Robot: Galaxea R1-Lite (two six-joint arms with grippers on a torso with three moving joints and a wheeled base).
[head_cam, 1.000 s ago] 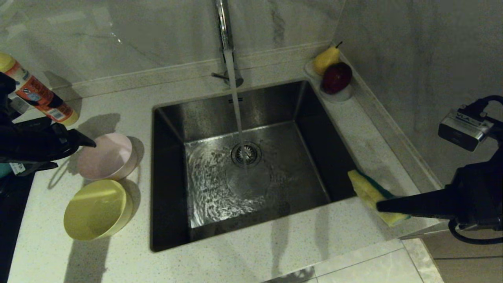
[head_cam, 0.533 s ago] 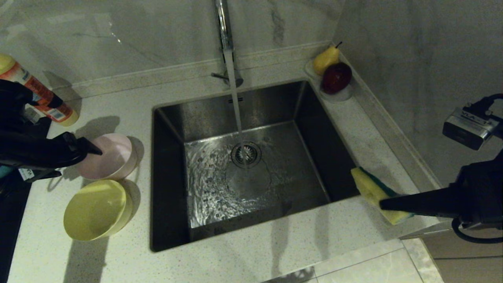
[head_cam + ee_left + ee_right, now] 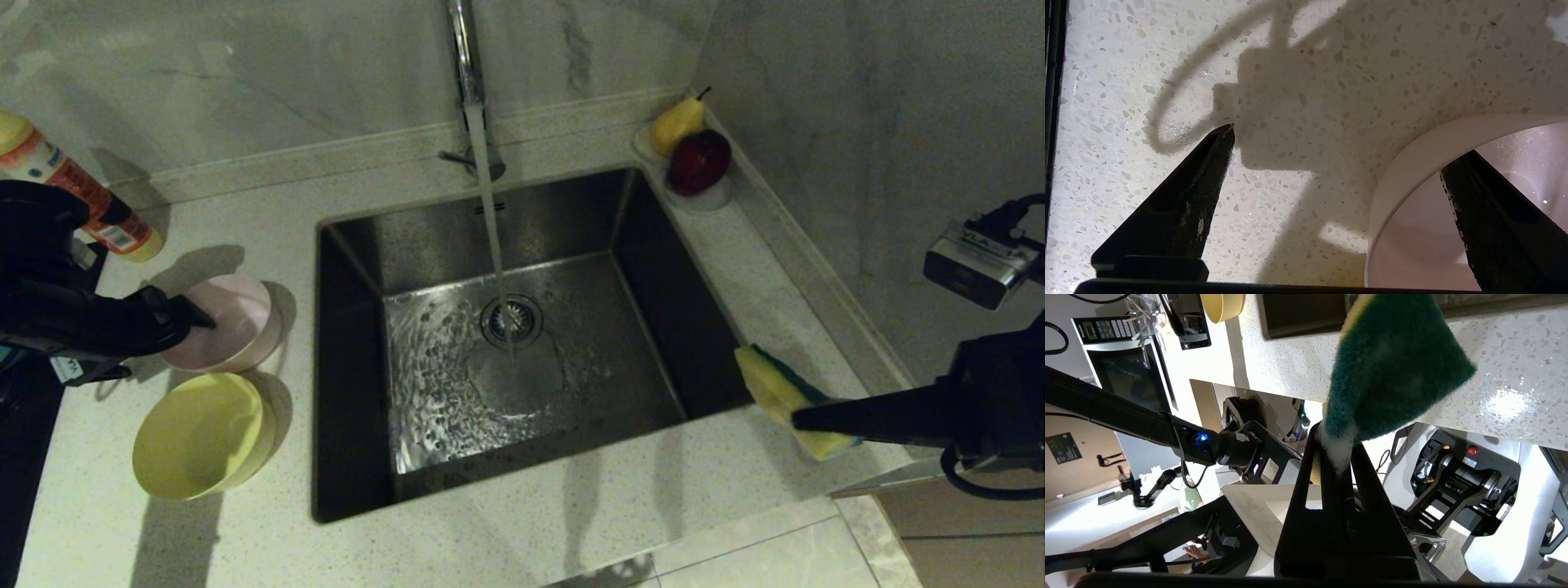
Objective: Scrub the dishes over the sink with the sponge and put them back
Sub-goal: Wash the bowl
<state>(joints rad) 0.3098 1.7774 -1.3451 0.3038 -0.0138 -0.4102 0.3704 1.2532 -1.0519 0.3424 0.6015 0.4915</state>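
Here the left gripper (image 3: 192,320) reaches in from the left edge of the counter (image 3: 531,523), its jaws spread wide around the near rim of the pink bowl (image 3: 233,322); in the left wrist view one finger (image 3: 1486,220) sits over the bowl's inside while the other is outside it above bare speckled stone, and nothing is gripped. The pink bowl stands on the counter left of the sink (image 3: 522,269), with the yellow bowl (image 3: 200,437) just in front of it, upright and touching or nearly touching it. No teal bowl can be made out. The right gripper (image 3: 804,420) is clamped on the sponge (image 3: 775,392), which it holds over the counter at the sink's front right corner, yellow foam facing the head camera and the green scouring face (image 3: 1392,371) turned toward the right wrist camera. Water runs from the tap (image 3: 465,57) straight down onto the drain strainer (image 3: 512,320), spreading in ripples over the basin floor. A soap bottle (image 3: 73,196) lies behind the left arm, and a white dish (image 3: 702,196) with a pear (image 3: 676,124) and a dark red fruit (image 3: 700,161) sits in the back right corner.
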